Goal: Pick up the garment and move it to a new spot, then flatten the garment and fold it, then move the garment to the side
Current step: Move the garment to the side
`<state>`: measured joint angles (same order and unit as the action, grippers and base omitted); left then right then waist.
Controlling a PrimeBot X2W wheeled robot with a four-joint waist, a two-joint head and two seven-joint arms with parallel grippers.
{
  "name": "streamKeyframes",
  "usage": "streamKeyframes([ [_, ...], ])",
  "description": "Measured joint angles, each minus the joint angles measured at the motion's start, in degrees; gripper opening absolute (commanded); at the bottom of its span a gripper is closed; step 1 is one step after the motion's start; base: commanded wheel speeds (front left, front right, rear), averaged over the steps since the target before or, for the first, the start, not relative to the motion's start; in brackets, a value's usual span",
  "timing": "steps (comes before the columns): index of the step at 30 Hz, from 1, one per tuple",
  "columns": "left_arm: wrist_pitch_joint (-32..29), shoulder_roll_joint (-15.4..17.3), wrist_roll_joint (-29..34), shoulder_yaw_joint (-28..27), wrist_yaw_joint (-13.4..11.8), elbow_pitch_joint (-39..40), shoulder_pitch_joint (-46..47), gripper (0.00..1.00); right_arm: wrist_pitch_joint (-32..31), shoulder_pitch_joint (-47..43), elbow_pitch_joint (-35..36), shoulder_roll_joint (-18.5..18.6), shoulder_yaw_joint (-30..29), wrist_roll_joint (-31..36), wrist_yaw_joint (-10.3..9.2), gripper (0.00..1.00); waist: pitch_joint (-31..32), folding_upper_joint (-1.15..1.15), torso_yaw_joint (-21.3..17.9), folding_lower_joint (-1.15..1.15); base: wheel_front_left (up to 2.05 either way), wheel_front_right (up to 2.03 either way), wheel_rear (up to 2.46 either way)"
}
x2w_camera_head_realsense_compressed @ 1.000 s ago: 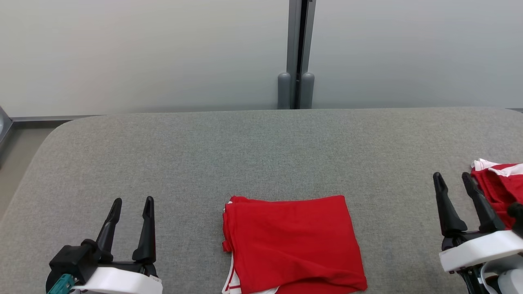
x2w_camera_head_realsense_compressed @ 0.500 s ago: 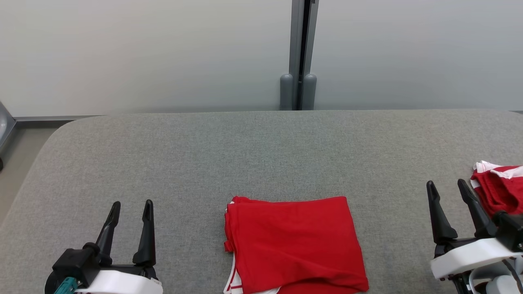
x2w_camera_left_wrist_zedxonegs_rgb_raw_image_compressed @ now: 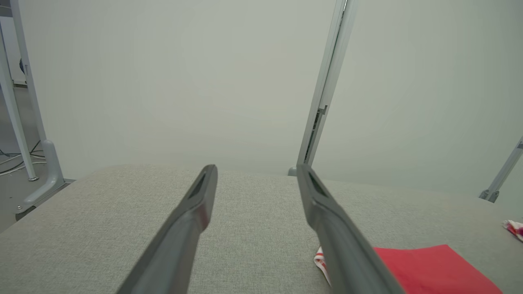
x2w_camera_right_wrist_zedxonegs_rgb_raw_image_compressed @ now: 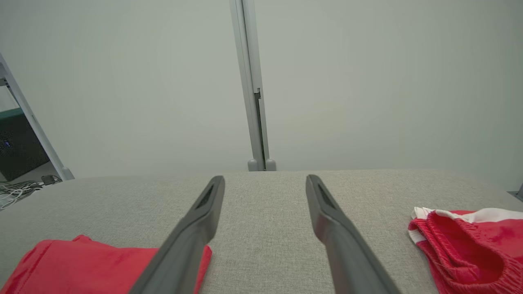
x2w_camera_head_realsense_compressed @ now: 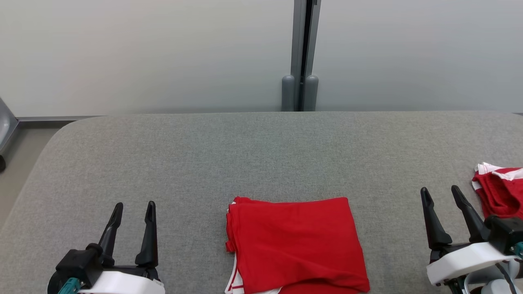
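Facing folded red garment at grey table's near-middle | left gripper spread, empty, table's near-left | right gripper spread, empty, near-right | garment between them, about equally near both

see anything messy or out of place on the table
One thing: the red-and-white garment at the table's right edge lies crumpled, its elastic waistband gaping, beside the right gripper. The folded red garment in the middle lies flat and neat.
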<state>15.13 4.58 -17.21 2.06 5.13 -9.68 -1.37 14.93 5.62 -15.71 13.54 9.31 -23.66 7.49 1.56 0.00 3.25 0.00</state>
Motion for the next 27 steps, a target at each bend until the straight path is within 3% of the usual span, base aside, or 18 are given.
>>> streamKeyframes([
  [5, 0.00, -0.22, 0.52, -0.32, 0.38, -0.18, 0.00, 1.00, -1.19, 0.18, -2.40, -0.49, 0.93, 0.04, -0.01, 1.00, 0.16, 0.00, 0.35, 0.00, 0.00, 0.00, 0.00],
  [15, 0.00, -0.80, 0.83, -0.18, 0.92, -0.65, 0.12, 1.00, -18.02, 5.96, -10.47, -4.03, 9.58, -3.67, 0.00, 1.00, -0.23, 0.00, 2.11, 0.00, 0.00, 0.00, 0.00],
  [27, 0.00, -1.22, 0.08, 0.19, 1.45, -2.13, 0.45, 1.00, -31.36, 10.14, -22.43, -7.61, 5.46, -3.56, -0.01, 1.00, -0.39, 0.00, 6.61, 0.00, 0.00, 0.00, 0.00],
])
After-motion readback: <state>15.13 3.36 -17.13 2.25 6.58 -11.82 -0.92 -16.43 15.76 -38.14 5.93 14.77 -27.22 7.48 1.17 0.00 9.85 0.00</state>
